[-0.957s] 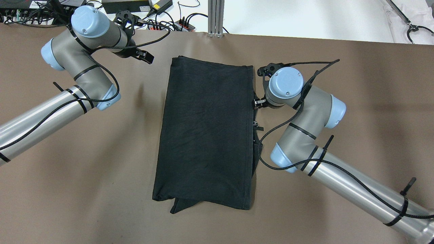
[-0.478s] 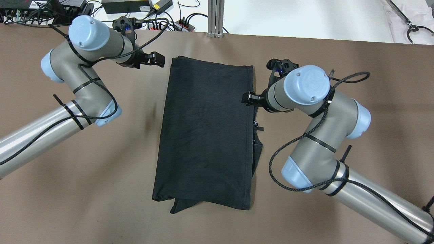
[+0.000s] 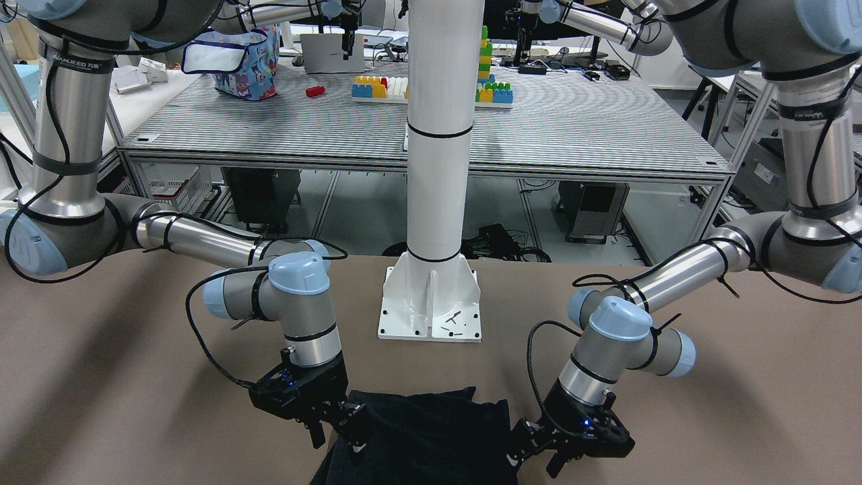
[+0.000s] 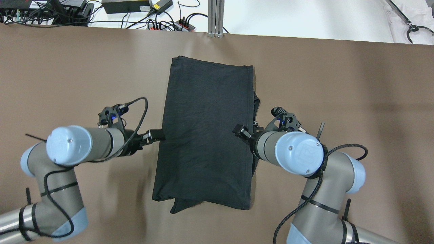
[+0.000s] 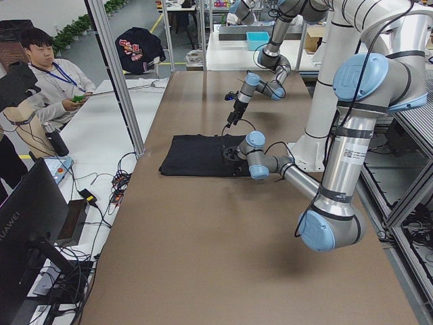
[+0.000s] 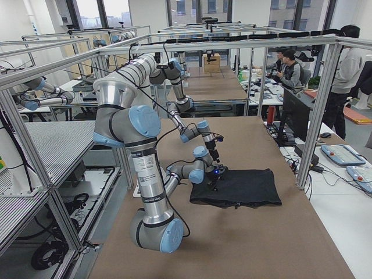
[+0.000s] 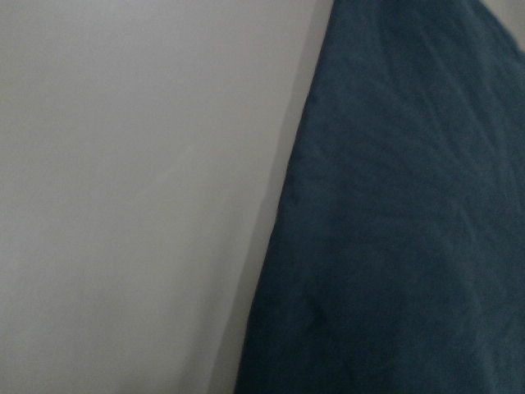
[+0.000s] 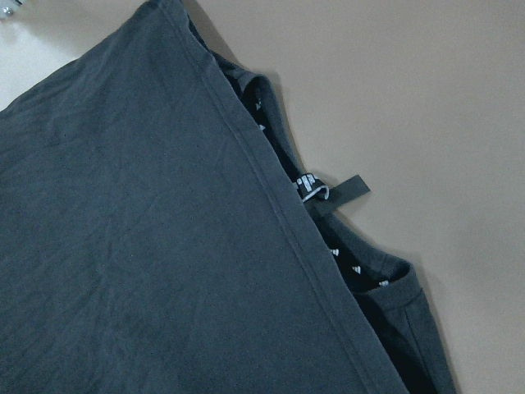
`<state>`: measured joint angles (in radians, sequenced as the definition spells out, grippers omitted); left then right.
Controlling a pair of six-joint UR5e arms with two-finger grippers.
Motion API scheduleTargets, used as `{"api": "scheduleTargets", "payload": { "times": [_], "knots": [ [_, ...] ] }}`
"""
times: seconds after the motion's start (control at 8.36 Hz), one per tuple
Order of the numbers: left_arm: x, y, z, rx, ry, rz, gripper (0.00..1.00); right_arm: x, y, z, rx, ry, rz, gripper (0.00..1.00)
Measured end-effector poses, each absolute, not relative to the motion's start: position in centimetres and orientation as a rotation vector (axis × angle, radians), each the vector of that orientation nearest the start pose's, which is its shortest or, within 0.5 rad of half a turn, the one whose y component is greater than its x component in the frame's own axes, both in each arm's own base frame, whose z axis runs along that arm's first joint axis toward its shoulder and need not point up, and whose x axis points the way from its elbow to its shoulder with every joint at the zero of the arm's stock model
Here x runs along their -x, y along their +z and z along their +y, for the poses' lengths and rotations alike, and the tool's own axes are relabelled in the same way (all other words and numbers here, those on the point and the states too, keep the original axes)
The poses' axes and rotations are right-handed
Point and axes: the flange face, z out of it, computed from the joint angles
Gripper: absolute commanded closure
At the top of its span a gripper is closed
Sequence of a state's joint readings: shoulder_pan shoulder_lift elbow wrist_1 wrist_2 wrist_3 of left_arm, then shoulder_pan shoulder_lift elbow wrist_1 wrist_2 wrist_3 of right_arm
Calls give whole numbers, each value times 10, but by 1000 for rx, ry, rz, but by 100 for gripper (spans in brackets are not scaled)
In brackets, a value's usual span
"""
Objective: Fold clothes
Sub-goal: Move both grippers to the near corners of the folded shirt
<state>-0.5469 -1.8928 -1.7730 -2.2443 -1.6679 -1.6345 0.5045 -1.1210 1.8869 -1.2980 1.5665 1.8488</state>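
The clothes [image 4: 206,135], one black piece folded into a long rectangle, lie flat in the middle of the brown tabletop [image 4: 339,84] with the long sides running near to far. A lower layer pokes out at the near left corner and along the right edge. The left gripper [image 4: 157,135] sits low at the middle of the left edge and the right gripper [image 4: 239,129] just over the hemmed right edge, both with jaws apart and holding nothing, beside a small black tag [image 8: 340,190] on the tabletop.
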Motion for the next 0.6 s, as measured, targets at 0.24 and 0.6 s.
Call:
{"api": "scheduleTargets", "payload": {
  "times": [0.24,0.6],
  "knots": [
    [-467,337,-349,-189,-468,1167,0,468,241,-382,-133,738,-1067,7],
    [-498,341,-297,-198,-425,1160,37,459,249,-372,-142,735,-1062,7]
  ]
}}
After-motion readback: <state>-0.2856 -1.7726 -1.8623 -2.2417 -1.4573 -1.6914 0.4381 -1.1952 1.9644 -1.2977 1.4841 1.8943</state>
